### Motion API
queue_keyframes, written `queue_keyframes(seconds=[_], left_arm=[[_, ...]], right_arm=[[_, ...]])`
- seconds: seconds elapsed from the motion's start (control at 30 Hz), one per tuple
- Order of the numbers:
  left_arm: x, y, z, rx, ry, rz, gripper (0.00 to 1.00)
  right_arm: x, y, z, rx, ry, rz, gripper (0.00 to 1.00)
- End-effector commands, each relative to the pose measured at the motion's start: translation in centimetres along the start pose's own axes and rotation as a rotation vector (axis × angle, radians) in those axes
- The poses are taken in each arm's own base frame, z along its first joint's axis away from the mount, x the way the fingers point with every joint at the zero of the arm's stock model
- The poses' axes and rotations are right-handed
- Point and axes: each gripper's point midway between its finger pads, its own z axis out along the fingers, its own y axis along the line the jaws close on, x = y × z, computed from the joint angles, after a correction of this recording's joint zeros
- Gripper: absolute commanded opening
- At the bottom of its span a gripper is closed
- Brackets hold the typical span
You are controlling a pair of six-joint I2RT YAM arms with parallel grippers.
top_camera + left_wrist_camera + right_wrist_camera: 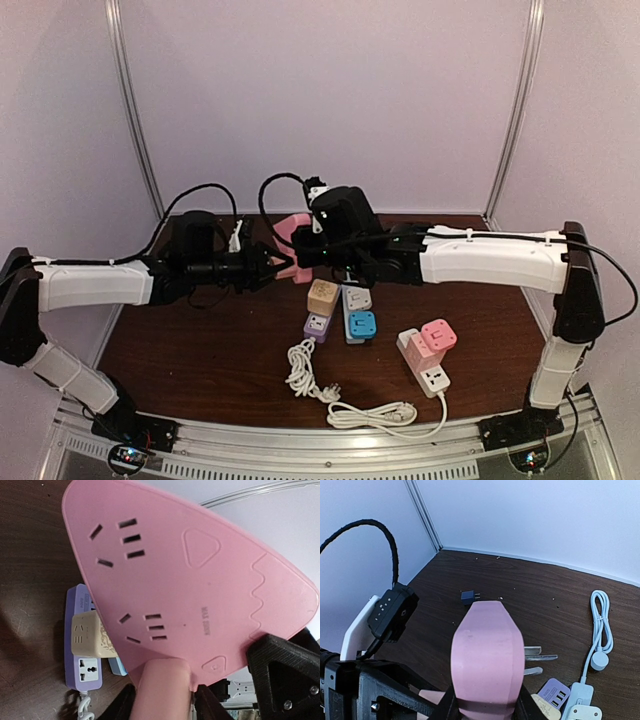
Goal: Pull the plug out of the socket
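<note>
Both arms meet above the tabletop point(200, 340), mid-rear. The left gripper point(162, 702) is closing its jaws on the pink socket block point(190, 580) by its lower lobe. The right gripper point(487, 707) has its jaws clamping the body, bare prongs point(540, 657) alongside.

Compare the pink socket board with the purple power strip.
The pink socket board is wide and triangular; the purple strip is narrow and oblong. The pink board is held up off the table; the purple strip lies flat on it. The board's visible outlets are empty; the strip carries a beige adapter. Both have socket holes.
</note>
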Motion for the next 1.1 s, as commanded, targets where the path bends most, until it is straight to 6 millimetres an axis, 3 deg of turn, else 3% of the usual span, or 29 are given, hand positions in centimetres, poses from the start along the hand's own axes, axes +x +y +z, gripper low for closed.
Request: queue_keyframes(seconds=[0.0,0.23,0.5,0.87,1.07], left_arm=[[-1.0,-1.1,0.1,0.018,-0.033,0.024,0.38],[-0.8,-1.1,0.0,0.016,-0.025,0.028,0.36],[-0.1,-1.8,0.0,0.078,0.004,-0.029,0.00],[0.1,-1.8,-1.8,0.077,0.002,-0.035,0.00],[0.4,-1.0,-3.0,0.067,-0.003,-0.042,0.00]], right_arm=[[-2.6,0.8,-0.9,0.023,-0.082,-0.007,0.00],[-2.5,0.3,-1.1,0.046,-0.081,-0.023,0.00],[-2.7,-0.5,-1.3,0.078,-0.098,-0.026,0.00],[-3.1,-5.9,-1.5,0.170,-0.125,0.013,0.00],[-2.9,-6.9,-1.5,0.193,-0.126,0.006,0.00]])
